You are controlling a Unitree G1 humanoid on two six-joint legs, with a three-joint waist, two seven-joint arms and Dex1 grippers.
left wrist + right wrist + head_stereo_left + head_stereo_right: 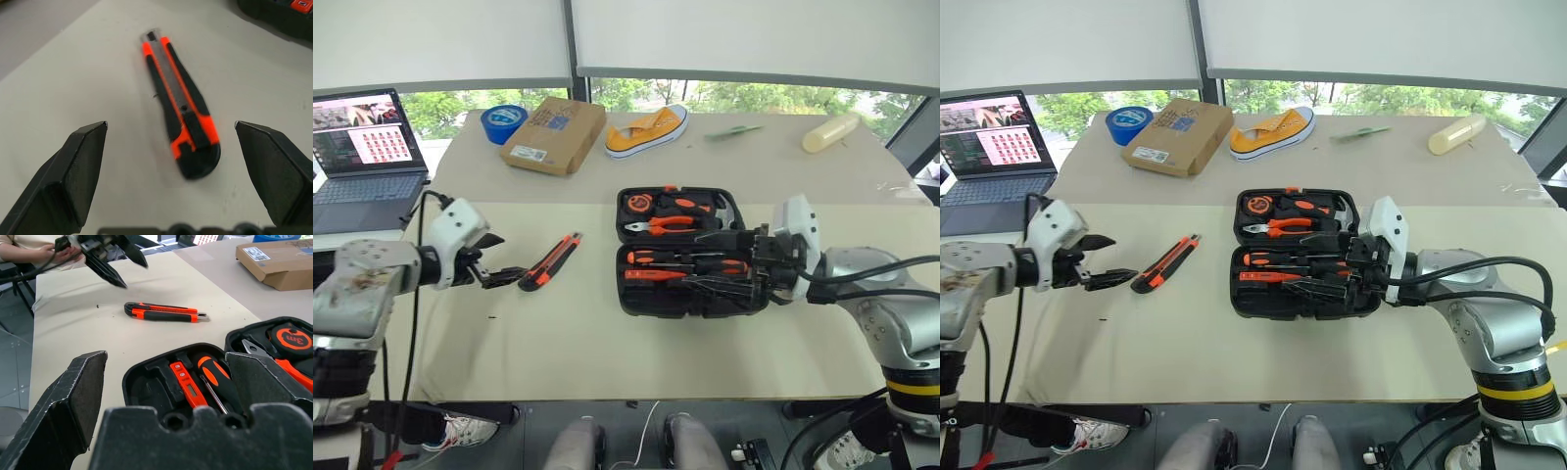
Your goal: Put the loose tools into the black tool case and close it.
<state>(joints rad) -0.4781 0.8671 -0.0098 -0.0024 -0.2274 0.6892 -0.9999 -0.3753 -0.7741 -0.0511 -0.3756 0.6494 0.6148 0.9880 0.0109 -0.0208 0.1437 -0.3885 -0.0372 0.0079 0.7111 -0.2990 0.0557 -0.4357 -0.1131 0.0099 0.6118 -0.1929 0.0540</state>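
Note:
The black tool case (pixel 641 299) lies open in the middle of the table, with two orange-and-black screwdrivers (pixel 215 382) and a slim orange tester (pixel 188 384) seated in its front half. An orange-black utility knife (pixel 551 261) lies loose on the table to the case's left. My left gripper (pixel 509 258) is open just left of the knife's butt end; in the left wrist view the knife (pixel 178 107) lies ahead between the spread fingers (pixel 78 171), untouched. My right gripper (pixel 700 262) hangs open over the case's front half, coming in from the right.
Pliers (pixel 671 223) and a tape measure (pixel 293 339) sit in the case's rear half. Along the far side stand a laptop (pixel 362 157), a blue tape roll (pixel 503 122), a cardboard box (pixel 555 134) and a yellow shoe (pixel 648 130). A person's hand (pixel 49 252) shows beyond the table.

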